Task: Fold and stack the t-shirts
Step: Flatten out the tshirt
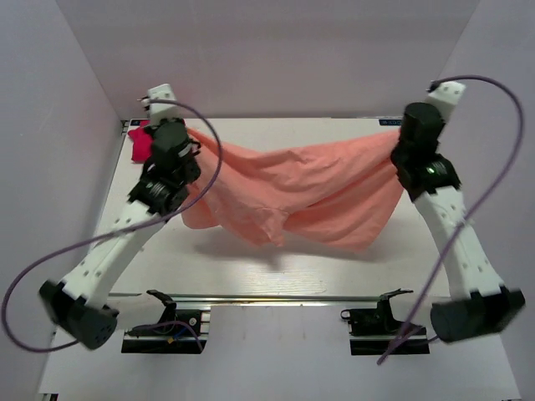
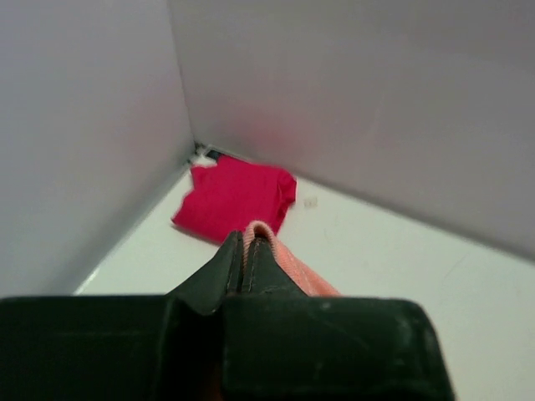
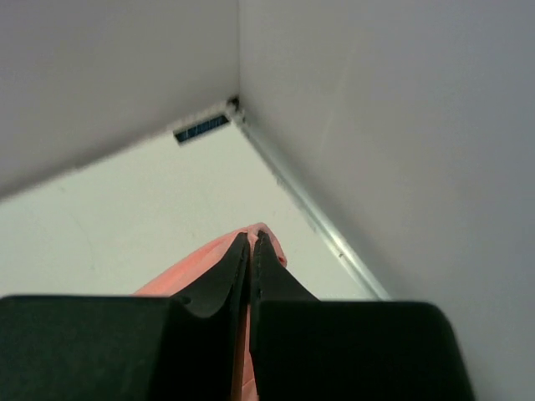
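The salmon-pink t-shirt (image 1: 301, 188) hangs in the air, stretched between both grippers and sagging in the middle above the table. My left gripper (image 1: 171, 138) is shut on one end of it; the pink hem (image 2: 261, 229) shows between its fingers. My right gripper (image 1: 410, 129) is shut on the other end, where pink cloth (image 3: 259, 231) pokes out past the fingertips. The magenta-red t-shirt (image 1: 140, 140) lies as a small folded bundle in the far left corner, behind my left gripper; it shows clearly in the left wrist view (image 2: 238, 196).
White walls close the table on the left (image 1: 50, 167), back (image 1: 276, 58) and right (image 1: 501, 150). A metal rail (image 1: 276, 296) runs across the near edge, with the two arm bases in front of it. A small dark strip (image 3: 201, 128) sits in the far right corner.
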